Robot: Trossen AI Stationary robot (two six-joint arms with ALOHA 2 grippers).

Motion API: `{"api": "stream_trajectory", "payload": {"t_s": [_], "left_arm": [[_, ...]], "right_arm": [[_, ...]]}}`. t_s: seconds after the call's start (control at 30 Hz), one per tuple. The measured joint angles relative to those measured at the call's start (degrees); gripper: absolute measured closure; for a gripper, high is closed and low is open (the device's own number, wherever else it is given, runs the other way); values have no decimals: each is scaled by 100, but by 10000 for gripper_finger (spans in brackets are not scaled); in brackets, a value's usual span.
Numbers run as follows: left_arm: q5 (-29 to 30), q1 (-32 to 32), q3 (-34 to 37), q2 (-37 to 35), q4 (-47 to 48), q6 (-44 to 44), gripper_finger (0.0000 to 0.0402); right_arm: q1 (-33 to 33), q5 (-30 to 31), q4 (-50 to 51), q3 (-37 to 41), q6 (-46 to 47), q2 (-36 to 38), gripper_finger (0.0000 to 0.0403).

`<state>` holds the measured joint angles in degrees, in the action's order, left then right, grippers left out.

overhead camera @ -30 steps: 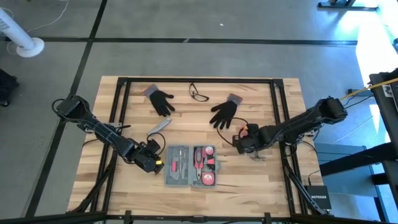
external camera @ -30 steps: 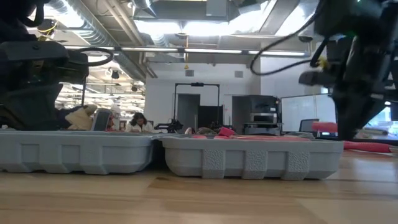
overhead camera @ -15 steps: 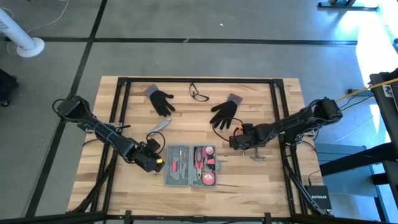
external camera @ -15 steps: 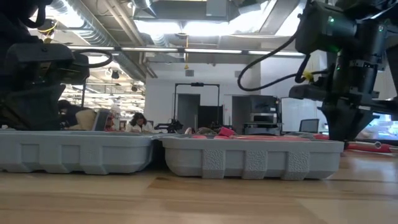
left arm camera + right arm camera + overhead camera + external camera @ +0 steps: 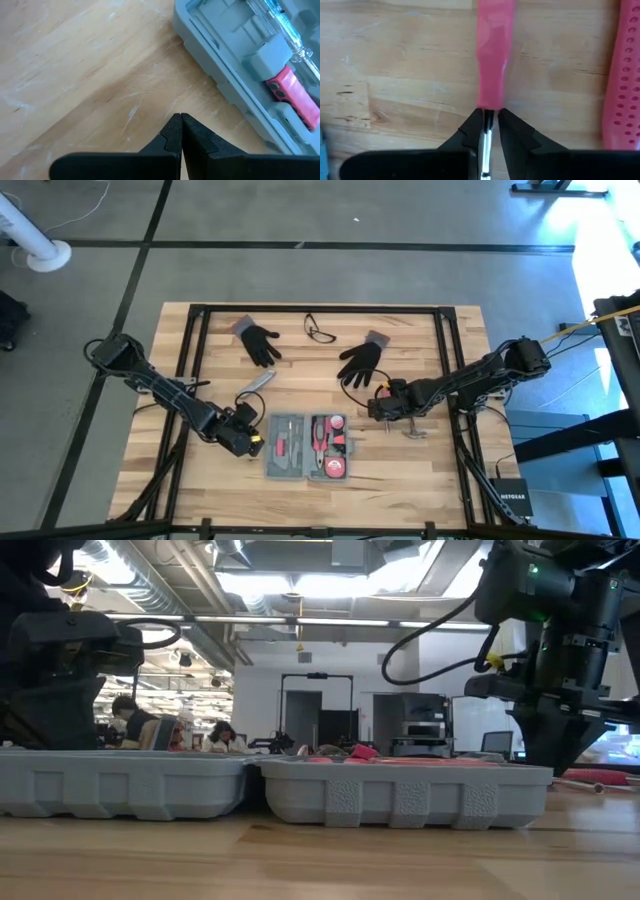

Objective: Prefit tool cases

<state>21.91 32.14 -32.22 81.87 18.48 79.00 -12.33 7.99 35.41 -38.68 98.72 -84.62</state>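
case: cut off by frame | red handle: top cropped

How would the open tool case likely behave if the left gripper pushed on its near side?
The tool case looks like rigid moulded plastic, so it should probably slide across the wooden table as one piece rather than flex. It lies flat and wide, so tipping seems unlikely. Tools already seated inside add weight; a push from the left gripper off-centre might rotate it.

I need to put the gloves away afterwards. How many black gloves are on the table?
2. One glove lies at the far side of the table, left of the glasses; the other glove lies right of them, nearer the open tool case. None looks hidden.
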Motion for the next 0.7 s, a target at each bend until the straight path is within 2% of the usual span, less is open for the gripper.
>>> {"api": "stream_trajectory", "payload": {"t_s": [0.37,0.7], "left_arm": [[-1,0,0,0,53,-13,401],[-7,1,-1,0,55,-115,401]], "right_arm": [[-1,49,166,-5,156,162,348],[-5,378,266,-580,-191,251,347]]}}
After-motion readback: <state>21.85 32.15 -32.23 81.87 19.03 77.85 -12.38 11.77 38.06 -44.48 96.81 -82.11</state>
